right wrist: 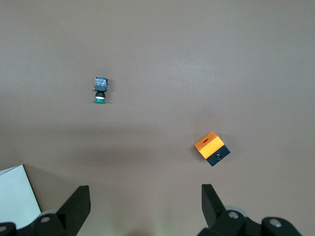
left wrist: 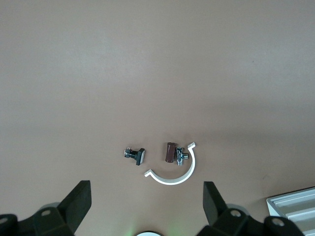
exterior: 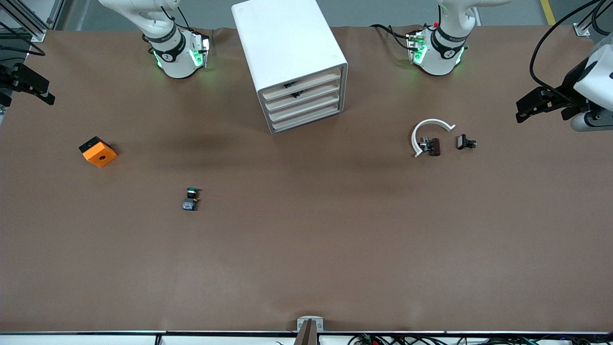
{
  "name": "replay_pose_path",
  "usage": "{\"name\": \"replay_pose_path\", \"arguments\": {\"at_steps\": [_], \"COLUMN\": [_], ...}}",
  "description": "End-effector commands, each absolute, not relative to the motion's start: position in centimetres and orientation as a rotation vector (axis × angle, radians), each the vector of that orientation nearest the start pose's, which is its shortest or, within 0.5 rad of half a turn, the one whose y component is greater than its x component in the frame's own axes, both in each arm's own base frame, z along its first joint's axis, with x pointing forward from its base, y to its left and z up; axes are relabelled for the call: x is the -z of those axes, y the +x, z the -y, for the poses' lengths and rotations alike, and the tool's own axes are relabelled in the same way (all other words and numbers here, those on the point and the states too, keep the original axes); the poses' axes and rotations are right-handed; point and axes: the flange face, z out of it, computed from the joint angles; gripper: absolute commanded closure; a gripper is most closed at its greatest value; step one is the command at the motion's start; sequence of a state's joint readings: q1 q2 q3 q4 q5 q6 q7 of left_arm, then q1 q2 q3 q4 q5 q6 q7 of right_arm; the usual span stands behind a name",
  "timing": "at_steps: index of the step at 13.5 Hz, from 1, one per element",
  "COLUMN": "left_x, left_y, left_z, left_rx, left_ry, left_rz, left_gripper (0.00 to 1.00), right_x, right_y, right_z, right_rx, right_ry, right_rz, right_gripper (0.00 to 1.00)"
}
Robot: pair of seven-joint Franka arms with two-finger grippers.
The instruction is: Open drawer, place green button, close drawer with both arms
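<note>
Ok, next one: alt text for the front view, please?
A white drawer cabinet with all drawers shut stands between two arm bases on a brown table. The green-capped button lies nearer the camera, toward the right arm's end, with an orange cube. Both open grippers, left and right, wait at the table's ends.

Button (exterior: 190,198): small push-button, round green cap, black neck, dark grey-blue blocky base. Lies tipped on its side on the brown worktop (exterior: 306,249), cap end pointing toward the drawer unit (exterior: 292,62), base end nearer the front camera. Sits toward the right arm's end. Drawer unit: white, 4 drawers, all shut.
</note>
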State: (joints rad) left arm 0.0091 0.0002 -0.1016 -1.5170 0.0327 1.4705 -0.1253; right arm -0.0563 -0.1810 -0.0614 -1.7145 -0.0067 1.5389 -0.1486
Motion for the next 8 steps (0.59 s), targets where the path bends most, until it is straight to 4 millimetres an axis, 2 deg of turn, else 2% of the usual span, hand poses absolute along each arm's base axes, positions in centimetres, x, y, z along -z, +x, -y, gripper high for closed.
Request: {"name": "replay_pose_path", "arguments": {"at_steps": [1, 4, 6, 8], "left_x": [-64.8, -64.6, -63.1, -61.5], "left_y": [54.2, 54.3, 55.1, 56.0], "left_z": [4.6, 4.8, 5.0, 6.3], "left_rx": [-0.066, -0.071, -0.111, -0.145], "left_ry": [-3.120, -3.117, -3.118, -3.118], "left_rz": [0.034, 0.029, 0.038, 0.013], "left_gripper": [0.00, 0.00, 0.00, 0.00], "right_x": [-65.3, -65.3, -65.3, -65.2], "right_y": [48.2, 48.2, 48.2, 48.3], "right_z": [6.1, 6.1, 6.1, 6.1], "right_rx": [0.012, 0.012, 0.014, 0.012], "right_ry": [-3.151, -3.151, -3.151, -3.150], "right_rz": [0.051, 0.051, 0.051, 0.051], "right_gripper": [0.00, 0.00, 0.00, 0.00]}}
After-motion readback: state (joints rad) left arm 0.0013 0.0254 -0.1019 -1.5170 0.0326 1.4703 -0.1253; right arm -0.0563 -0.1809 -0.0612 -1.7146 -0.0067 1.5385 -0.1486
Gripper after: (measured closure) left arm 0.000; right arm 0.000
